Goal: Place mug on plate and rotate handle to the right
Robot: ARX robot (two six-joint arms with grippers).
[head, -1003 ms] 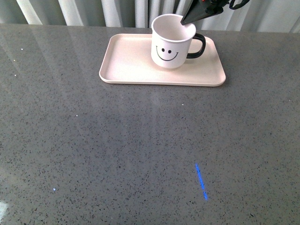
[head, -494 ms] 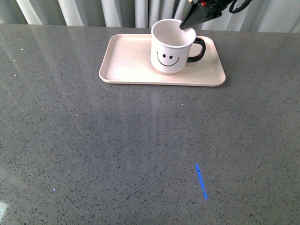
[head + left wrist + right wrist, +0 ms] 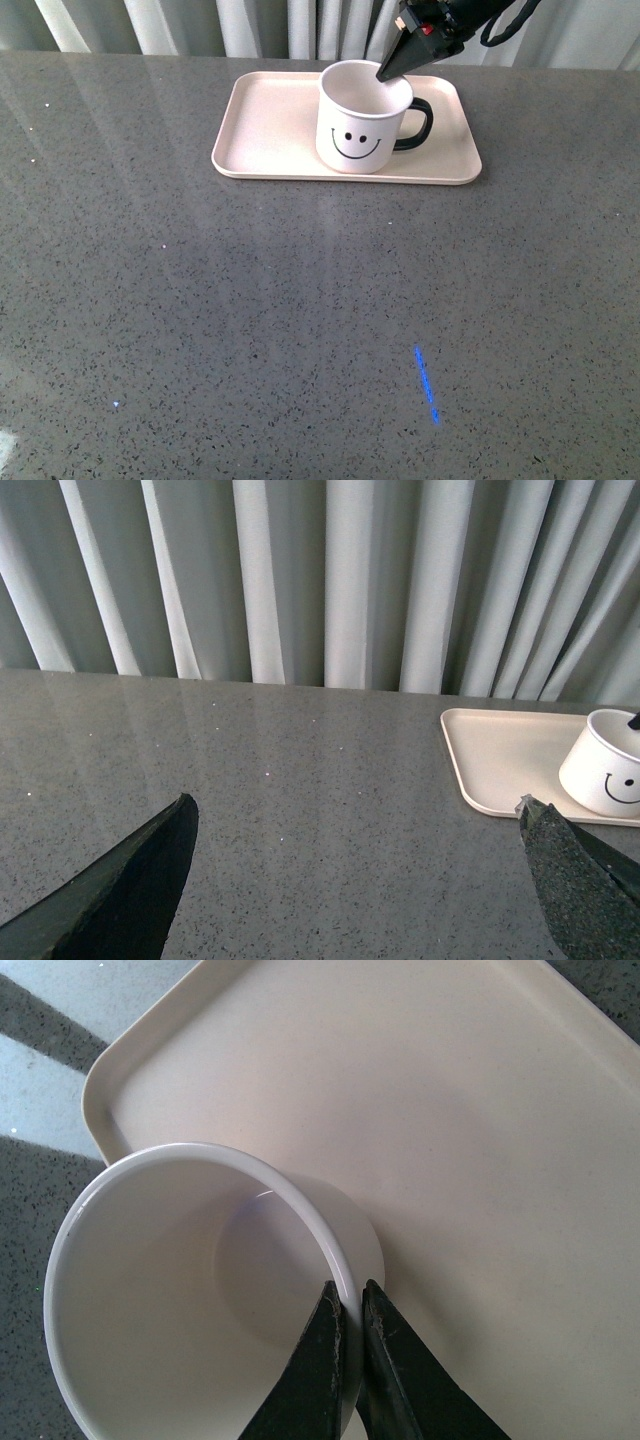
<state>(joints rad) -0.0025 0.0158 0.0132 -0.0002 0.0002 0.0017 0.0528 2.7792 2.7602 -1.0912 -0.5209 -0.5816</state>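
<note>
You have the white cylindrical ceramic mug standing upright on the flat pale pink-beige rectangular plate, right of the plate's middle and close to its near rim. Its black smiley face looks toward the front camera. Its glossy black loop handle sticks out to the right, over the plate.

Your right gripper reaches down from the upper right to the mug's rim on the handle side. In the right wrist view its black fingers are pinched on the mug's wall, one inside the cup and one outside, with the thin rim between the tips.

Your left gripper is well apart from the plate, over the bare grey speckled surface. Its fingers are spread wide with nothing between them, and its wrist view catches the mug and one end of the plate off to the side.

Pale pleated curtains hang behind the surface. A short blue streak lies on the surface toward the robot's side.
</note>
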